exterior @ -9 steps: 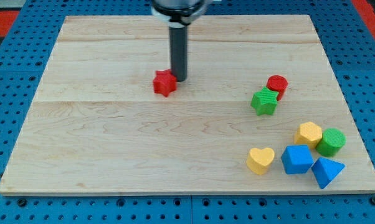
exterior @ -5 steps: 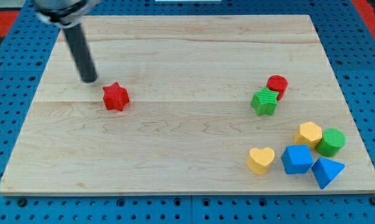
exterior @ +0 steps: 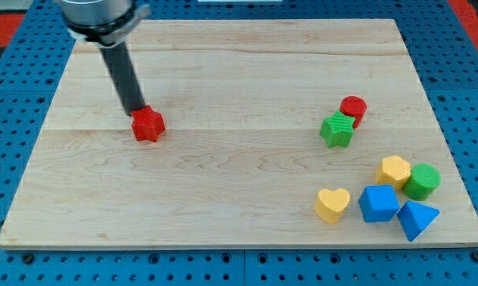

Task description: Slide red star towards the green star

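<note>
My tip (exterior: 134, 111) sits touching the red star (exterior: 148, 125) at its upper-left edge, on the worktop's (exterior: 223, 206) left half. The green star (exterior: 337, 129) lies well apart toward the view's right. There are no jaws, so nothing is held.

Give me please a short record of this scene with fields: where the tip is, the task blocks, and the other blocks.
tip: my tip at the red star's upper-left edge, seemingly touching
red star: on the view's left half of the board
green star: far to the view's right, next to the red cylinder
other blocks: yellow heart, blue cube, blue wedge-like block, yellow block, green cylinder, clustered at lower right
</note>
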Motion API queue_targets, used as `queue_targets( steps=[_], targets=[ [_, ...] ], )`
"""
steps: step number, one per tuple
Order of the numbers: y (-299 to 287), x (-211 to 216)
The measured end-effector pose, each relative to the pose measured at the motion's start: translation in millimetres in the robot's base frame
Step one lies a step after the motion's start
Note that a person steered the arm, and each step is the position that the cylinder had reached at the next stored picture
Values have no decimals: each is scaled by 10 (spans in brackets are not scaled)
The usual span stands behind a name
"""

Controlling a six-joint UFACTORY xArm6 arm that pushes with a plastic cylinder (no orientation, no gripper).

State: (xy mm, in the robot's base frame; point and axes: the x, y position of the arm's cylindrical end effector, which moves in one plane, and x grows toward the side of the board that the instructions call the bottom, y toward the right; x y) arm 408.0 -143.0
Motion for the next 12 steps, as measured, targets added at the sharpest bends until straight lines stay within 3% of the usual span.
queue_targets(
  steps=[1, 2, 3, 4, 5, 9, 11, 12],
  targets=[
    [343, 0],
    [270, 15],
    [-197, 34],
    [-296, 288],
    [-118, 397],
    [1479, 167],
    [2186, 389],
    [1898, 318]
  ],
)
